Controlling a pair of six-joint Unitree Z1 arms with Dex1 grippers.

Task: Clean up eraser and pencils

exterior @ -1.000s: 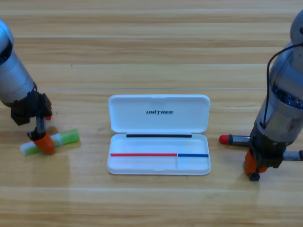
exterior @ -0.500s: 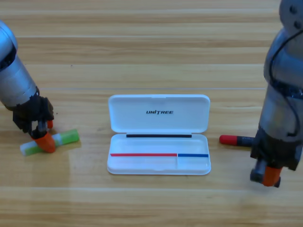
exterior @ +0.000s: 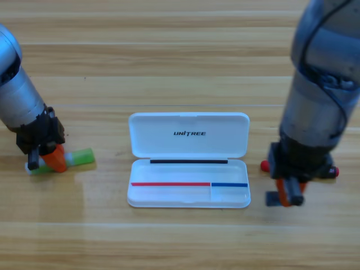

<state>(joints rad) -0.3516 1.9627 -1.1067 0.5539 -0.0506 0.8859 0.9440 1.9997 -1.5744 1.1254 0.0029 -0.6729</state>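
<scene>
The light green pencil (exterior: 80, 157) lies slanted at the far left, its white end under my left gripper (exterior: 48, 160), which is shut on it near that end. Right of the open white case (exterior: 188, 194), my right gripper (exterior: 286, 195) points down, shut on the small dark eraser (exterior: 271, 198), which pokes out on its left side close to the case's right end. Only the two ends of the black pencil (exterior: 264, 165) peek out from under the right arm; the rest of it is hidden.
The case's lid (exterior: 188, 135) lies flat open behind its tray in the middle of the wooden table (exterior: 180, 67). The bulky right arm (exterior: 320, 84) covers much of the table's right side.
My right gripper has risen and turned with the eraser, shifting only slightly left. The left gripper has closed, and the green pencil shifted slightly with it.
</scene>
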